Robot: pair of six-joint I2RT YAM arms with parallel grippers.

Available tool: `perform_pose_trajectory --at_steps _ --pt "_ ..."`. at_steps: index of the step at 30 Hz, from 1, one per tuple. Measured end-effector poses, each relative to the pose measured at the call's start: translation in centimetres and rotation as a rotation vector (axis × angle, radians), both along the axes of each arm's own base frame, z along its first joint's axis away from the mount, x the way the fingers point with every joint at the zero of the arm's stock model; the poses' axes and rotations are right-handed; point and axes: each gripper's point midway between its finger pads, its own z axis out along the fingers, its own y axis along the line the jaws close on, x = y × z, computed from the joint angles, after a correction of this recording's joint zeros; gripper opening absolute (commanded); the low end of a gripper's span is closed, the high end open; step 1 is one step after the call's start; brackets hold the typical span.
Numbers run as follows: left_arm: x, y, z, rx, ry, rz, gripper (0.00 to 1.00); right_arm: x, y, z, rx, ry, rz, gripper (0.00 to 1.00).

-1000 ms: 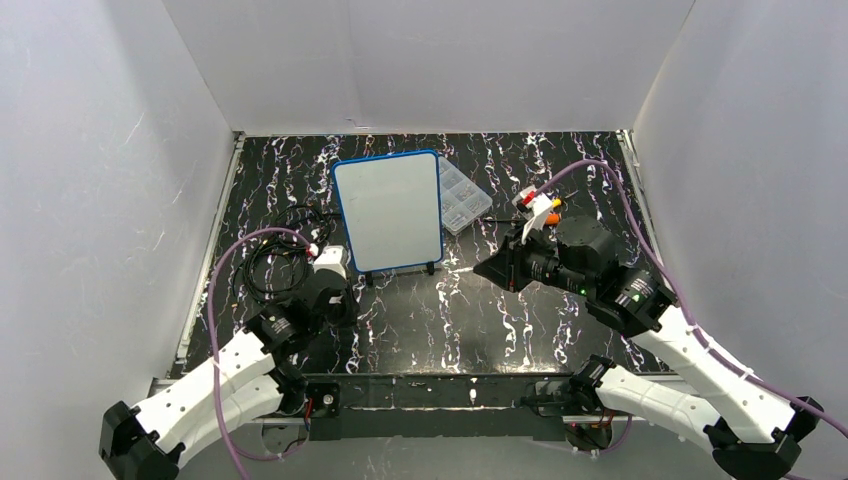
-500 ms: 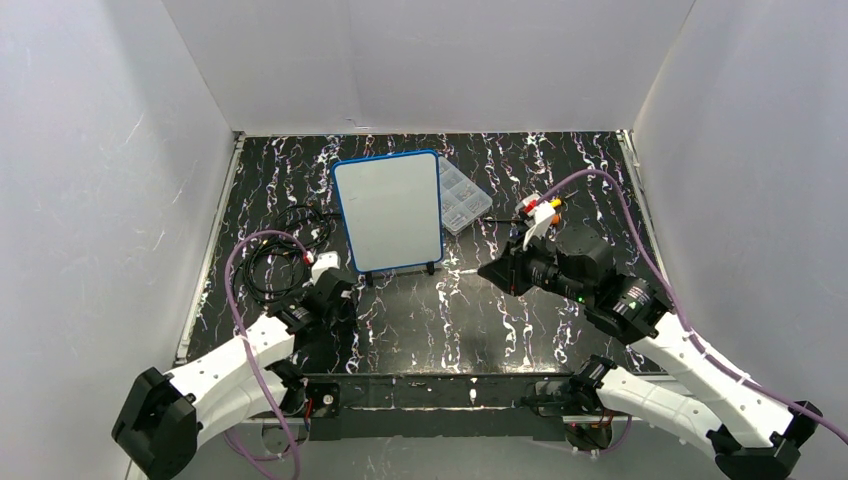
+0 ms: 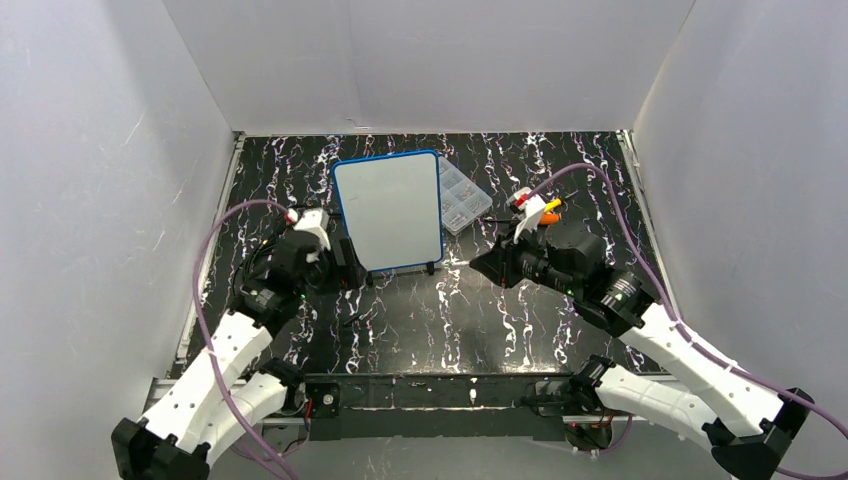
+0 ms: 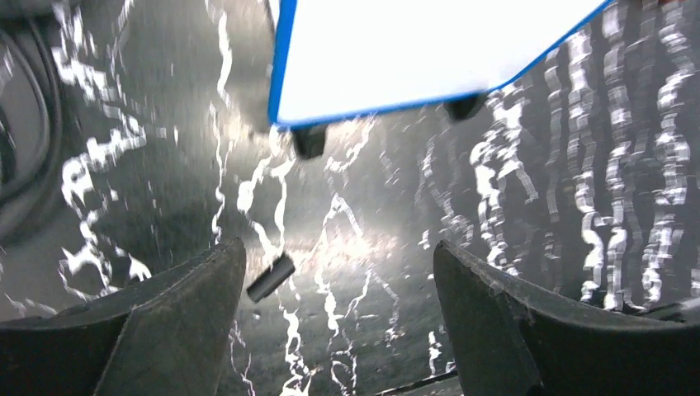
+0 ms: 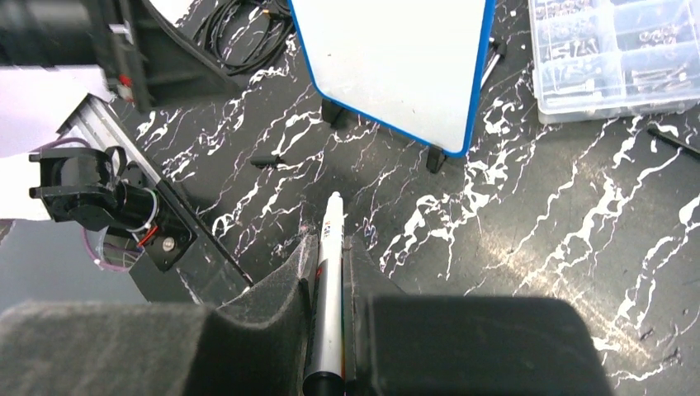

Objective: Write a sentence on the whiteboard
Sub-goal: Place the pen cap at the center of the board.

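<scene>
Whiteboard stood just beyond the wide-open, empty left pincer; the right pincer, clamped on a pen, faced it.

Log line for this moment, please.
left gripper: open, near whiteboard | right gripper: shut on pen | whiteboard: blank

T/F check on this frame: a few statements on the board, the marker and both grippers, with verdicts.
1. The whiteboard has no writing on it. True.
2. The right gripper is empty. False: it is shut on a marker.
3. The left gripper is shut. False: its jaws stand wide open, with nothing held.
4. A clear compartment box sits next to the whiteboard. True.
5. The marker tip touches the whiteboard. False: it is short of the board, not touching it.
</scene>
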Motion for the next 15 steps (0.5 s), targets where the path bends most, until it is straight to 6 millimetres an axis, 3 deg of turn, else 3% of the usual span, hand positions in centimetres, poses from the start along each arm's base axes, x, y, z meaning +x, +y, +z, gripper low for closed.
perform_pose_trajectory --at_steps 3,7,9,15 --pt "1.9 0.1 5.0 -0.045 -0.096 -0.057 0.82 0.7 0.8 0.3 0.009 -0.025 0.005 0.01" --pt "4.3 0.8 8.7 -0.075 -0.173 -0.121 0.79 1.9 2.6 1.3 0.033 -0.074 0.013 0.01" --pt "5.5 1.0 9.2 -0.092 -0.184 -0.158 0.77 2.7 3.8 2.2 0.039 -0.110 0.014 0.01" --pt "7.8 0.6 8.0 -0.112 -0.184 -0.274 0.66 5.5 7.2 5.3 0.083 -0.191 0.005 0.01"
